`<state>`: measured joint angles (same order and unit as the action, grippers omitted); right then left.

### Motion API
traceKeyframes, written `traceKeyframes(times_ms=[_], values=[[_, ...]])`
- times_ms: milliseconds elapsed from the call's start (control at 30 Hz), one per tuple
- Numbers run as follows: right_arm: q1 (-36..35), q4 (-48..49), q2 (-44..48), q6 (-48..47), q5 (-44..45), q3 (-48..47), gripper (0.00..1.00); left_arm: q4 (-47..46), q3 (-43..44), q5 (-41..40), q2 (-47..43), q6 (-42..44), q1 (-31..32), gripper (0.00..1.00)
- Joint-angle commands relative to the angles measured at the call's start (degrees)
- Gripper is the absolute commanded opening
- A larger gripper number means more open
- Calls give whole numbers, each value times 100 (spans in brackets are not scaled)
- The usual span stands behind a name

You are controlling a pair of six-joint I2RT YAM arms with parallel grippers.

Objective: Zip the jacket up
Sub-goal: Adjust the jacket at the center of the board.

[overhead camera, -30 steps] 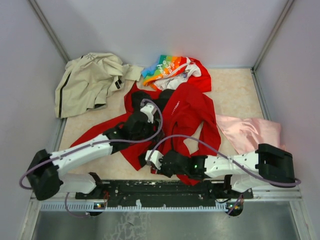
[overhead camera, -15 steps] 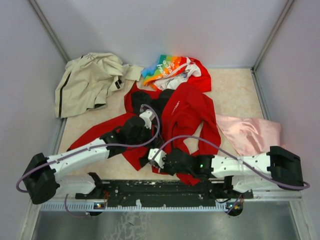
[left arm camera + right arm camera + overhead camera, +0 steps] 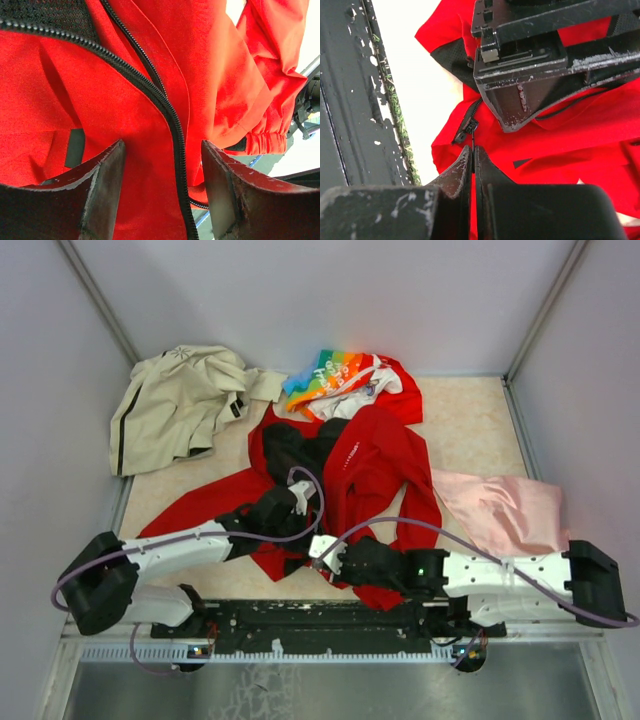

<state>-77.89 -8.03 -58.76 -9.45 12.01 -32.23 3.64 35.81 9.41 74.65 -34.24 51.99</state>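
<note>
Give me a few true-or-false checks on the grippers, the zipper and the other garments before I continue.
The left gripper stands open over the red jacket's zipper teeth. True.
The right gripper is wide open. False: it is shut, with the zipper slider at its tips.
The beige jacket lies at the far left of the table. True.
The pink cloth lies left of the red jacket. False: it lies to its right.

a lab test cell: plain white walls [image 3: 300, 300] boxing in a beige tabletop [image 3: 470, 420].
</note>
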Motion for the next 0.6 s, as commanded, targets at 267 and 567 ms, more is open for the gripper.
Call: traceKeyframes(times_ms=[267,567], values=[[-51,-420,856,-160,458,-207,0,690,155,-680,-1417,-33,29,69],[-151,-783,1157,-166,665,-542,0,530,85,-756,-1984,-156,26,65]])
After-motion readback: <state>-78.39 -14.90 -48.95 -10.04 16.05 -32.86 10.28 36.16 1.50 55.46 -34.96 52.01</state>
